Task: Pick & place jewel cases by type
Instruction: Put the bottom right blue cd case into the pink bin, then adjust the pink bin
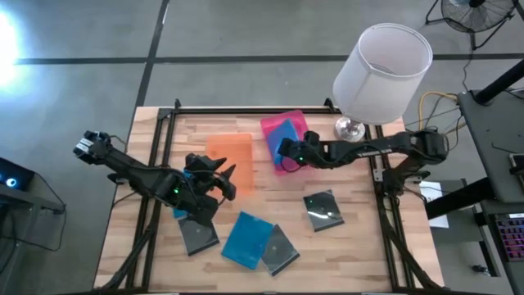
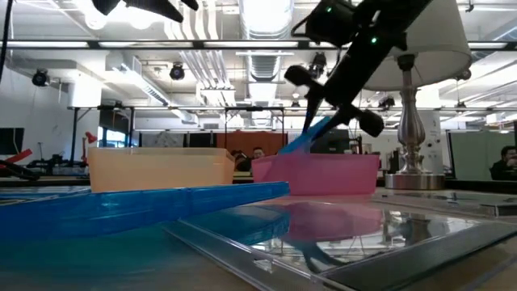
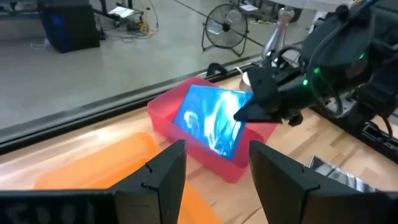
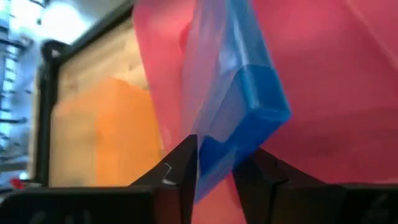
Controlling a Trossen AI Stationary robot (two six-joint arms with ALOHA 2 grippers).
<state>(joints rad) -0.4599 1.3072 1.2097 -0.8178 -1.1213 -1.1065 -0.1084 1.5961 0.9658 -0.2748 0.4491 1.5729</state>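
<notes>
1. Right gripper [image 1: 284,153] over pink tray [image 1: 296,123], fingers [image 4: 180,163] on both sides of a tilted blue jewel case [image 3: 211,118]; cannot tell if gripped or already let go.
2. Left gripper [image 1: 219,182] unclenched, holding nothing, above orange tray [image 1: 233,147].
3. Front: blue case [image 1: 246,238] and clear cases [image 1: 278,247] flat on tabletop, another [image 1: 322,208] lying apart.
4. Far: lamp [image 1: 383,65].

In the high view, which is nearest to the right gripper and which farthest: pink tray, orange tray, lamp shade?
1. Pink tray: directly under the right gripper, which is holding a blue case.
2. Orange tray: beside the pink tray, toward the left arm.
3. Lamp shade: at the table's far right corner.
</notes>
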